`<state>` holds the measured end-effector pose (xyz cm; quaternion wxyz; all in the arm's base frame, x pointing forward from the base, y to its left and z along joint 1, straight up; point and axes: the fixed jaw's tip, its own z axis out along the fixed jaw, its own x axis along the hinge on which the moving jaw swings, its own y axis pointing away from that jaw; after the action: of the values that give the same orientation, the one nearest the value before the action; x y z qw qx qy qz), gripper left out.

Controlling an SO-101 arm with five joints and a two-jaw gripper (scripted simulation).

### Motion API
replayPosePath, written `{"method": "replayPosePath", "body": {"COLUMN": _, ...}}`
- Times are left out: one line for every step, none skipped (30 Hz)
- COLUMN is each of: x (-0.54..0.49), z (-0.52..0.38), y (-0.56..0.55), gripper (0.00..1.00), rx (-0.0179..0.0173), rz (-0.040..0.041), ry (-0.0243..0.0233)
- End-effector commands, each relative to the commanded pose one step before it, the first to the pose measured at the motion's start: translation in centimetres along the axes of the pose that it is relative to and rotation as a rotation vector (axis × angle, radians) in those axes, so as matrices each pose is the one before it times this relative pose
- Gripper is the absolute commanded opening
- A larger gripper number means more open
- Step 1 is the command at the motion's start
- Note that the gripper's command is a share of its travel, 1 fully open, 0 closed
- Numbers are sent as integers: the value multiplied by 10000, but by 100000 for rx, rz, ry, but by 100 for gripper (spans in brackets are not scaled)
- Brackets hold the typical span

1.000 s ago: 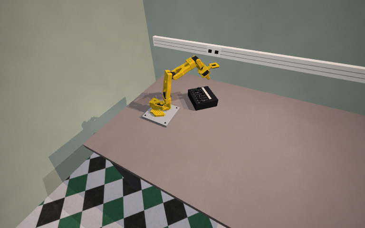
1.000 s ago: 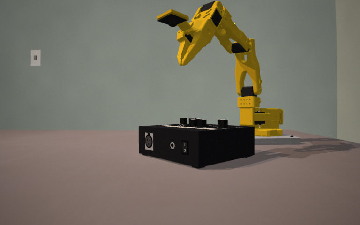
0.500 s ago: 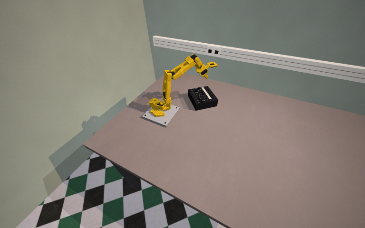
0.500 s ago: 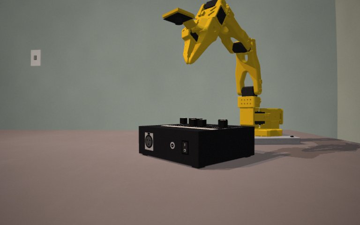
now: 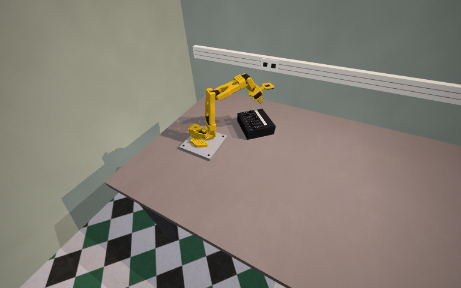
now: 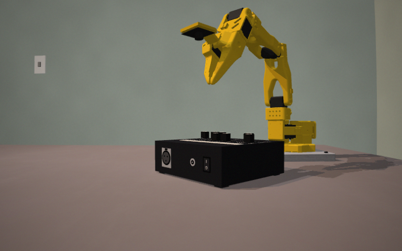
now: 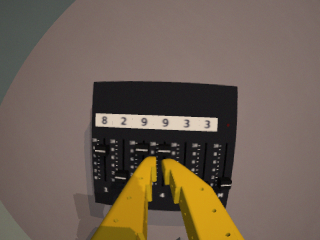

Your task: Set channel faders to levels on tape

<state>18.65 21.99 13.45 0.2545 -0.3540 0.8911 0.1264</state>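
The lighting desk (image 5: 262,129) (image 6: 246,162) (image 7: 164,96) is a black box on the table, close to the arm's base. A white tape strip (image 7: 156,122) (image 5: 260,117) on its top reads 8 2 9 9 3 3. Below it run the fader slots. The leftmost cap (image 7: 100,151) sits high, the second cap (image 7: 120,176) low, and the rightmost cap (image 7: 224,186) low. The third and fourth caps sit high, and the fifth and sixth are hidden by my fingers. Several caps (image 6: 225,137) stick up in the exterior view. My gripper (image 5: 260,101) (image 6: 209,82) (image 7: 159,162) is slightly open and empty. It points down, well above the desk's fader side.
The arm stands on a grey base plate (image 5: 213,150) (image 6: 308,156) near the table's left edge. The desk's rear face carries a connector (image 6: 166,157) and a switch (image 6: 206,164). A white trunking strip (image 5: 340,72) runs along the back wall.
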Motion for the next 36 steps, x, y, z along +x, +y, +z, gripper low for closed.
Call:
{"method": "replayPosePath", "body": {"x": 2530, "z": 4082, "y": 3073, "gripper": 0, "rx": -970, "rz": -1289, "ry": -2993}}
{"method": "replayPosePath", "body": {"x": 2315, "z": 2997, "y": 13, "gripper": 0, "rx": -39, "rz": -34, "ry": 5}}
{"method": "replayPosePath", "body": {"x": 2355, "z": 2848, "y": 3, "gripper": 0, "rx": -38, "rz": -33, "ry": 4}}
{"method": "replayPosePath", "body": {"x": 2341, "z": 2654, "y": -9, "gripper": 0, "rx": -36, "rz": -31, "ry": 5}}
{"method": "replayPosePath", "body": {"x": 2261, "z": 2419, "y": -15, "gripper": 0, "rx": -33, "rz": -29, "ry": 3}}
{"method": "replayPosePath", "body": {"x": 2125, "z": 2157, "y": -22, "gripper": 0, "rx": -30, "rz": -26, "ry": 4}}
{"method": "replayPosePath", "body": {"x": 1930, "z": 1871, "y": -24, "gripper": 0, "rx": -27, "rz": -23, "ry": 2}}
{"method": "replayPosePath", "body": {"x": 1692, "z": 1575, "y": -25, "gripper": 0, "rx": -22, "rz": -19, "ry": 3}}
{"method": "replayPosePath", "body": {"x": 1414, "z": 1275, "y": -22, "gripper": 0, "rx": -19, "rz": -16, "ry": 1}}
{"method": "replayPosePath", "body": {"x": 1122, "z": 984, "y": -20, "gripper": 0, "rx": -14, "rz": -12, "ry": 2}}
{"method": "replayPosePath", "body": {"x": 822, "z": 708, "y": -15, "gripper": 0, "rx": -11, "rz": -9, "ry": 1}}
{"method": "replayPosePath", "body": {"x": 545, "z": 462, "y": -11, "gripper": 0, "rx": -7, "rz": -6, "ry": 1}}
{"method": "replayPosePath", "body": {"x": 301, "z": 253, "y": -5, "gripper": 0, "rx": -4, "rz": -3, "ry": 0}}
{"method": "replayPosePath", "body": {"x": 120, "z": 101, "y": -3, "gripper": 0, "rx": -1, "rz": -1, "ry": 1}}
{"method": "replayPosePath", "body": {"x": 17, "z": 15, "y": 0, "gripper": 0, "rx": 0, "rz": 0, "ry": -1}}
{"method": "replayPosePath", "body": {"x": 0, "z": 0, "y": 0, "gripper": 0, "rx": 0, "rz": 0, "ry": 0}}
{"method": "replayPosePath", "body": {"x": 0, "z": 0, "y": 0, "gripper": 0, "rx": 0, "rz": 0, "ry": 0}}
{"method": "replayPosePath", "body": {"x": 1, "z": 1, "y": -1, "gripper": 0, "rx": 0, "rz": 0, "ry": 1}}
{"method": "replayPosePath", "body": {"x": -1, "z": -1, "y": 1, "gripper": 0, "rx": 0, "rz": 0, "ry": -1}}
{"method": "replayPosePath", "body": {"x": 1, "z": 1, "y": -1, "gripper": 0, "rx": 0, "rz": 0, "ry": 1}}
{"method": "replayPosePath", "body": {"x": -1, "z": -1, "y": 1, "gripper": 0, "rx": 0, "rz": 0, "ry": -1}}
{"method": "replayPosePath", "body": {"x": 1, "z": 1, "y": -1, "gripper": 0, "rx": 0, "rz": 0, "ry": 1}}
{"method": "replayPosePath", "body": {"x": -1, "z": -1, "y": 1, "gripper": 0, "rx": 0, "rz": 0, "ry": -1}}
{"method": "replayPosePath", "body": {"x": 1, "z": 1, "y": -1, "gripper": 0, "rx": 0, "rz": 0, "ry": 1}}
{"method": "replayPosePath", "body": {"x": -1, "z": -1, "y": 1, "gripper": 0, "rx": 0, "rz": 0, "ry": -1}}
{"method": "replayPosePath", "body": {"x": 1, "z": 1, "y": -1, "gripper": 0, "rx": 0, "rz": 0, "ry": 1}}
{"method": "replayPosePath", "body": {"x": -1, "z": -1, "y": 1, "gripper": 0, "rx": 0, "rz": 0, "ry": -1}}
{"method": "replayPosePath", "body": {"x": 1, "z": 1, "y": -1, "gripper": 0, "rx": 0, "rz": 0, "ry": 1}}
{"method": "replayPosePath", "body": {"x": -1, "z": -1, "y": 1, "gripper": 0, "rx": 0, "rz": 0, "ry": -1}}
{"method": "replayPosePath", "body": {"x": 1, "z": 1, "y": -1, "gripper": 0, "rx": 0, "rz": 0, "ry": 1}}
{"method": "replayPosePath", "body": {"x": -1, "z": -1, "y": 1, "gripper": 0, "rx": 0, "rz": 0, "ry": -1}}
{"method": "replayPosePath", "body": {"x": 1, "z": 1, "y": -1, "gripper": 0, "rx": 0, "rz": 0, "ry": 1}}
{"method": "replayPosePath", "body": {"x": 0, "z": 0, "y": 0, "gripper": 0, "rx": 0, "rz": 0, "ry": 0}}
{"method": "replayPosePath", "body": {"x": 0, "z": 0, "y": 0, "gripper": 0, "rx": 0, "rz": 0, "ry": 0}}
{"method": "replayPosePath", "body": {"x": -14, "z": 6, "y": 3, "gripper": 0, "rx": 0, "rz": 0, "ry": 10}}
{"method": "replayPosePath", "body": {"x": -83, "z": 45, "y": 16, "gripper": 0, "rx": 4, "rz": -3, "ry": 71}}
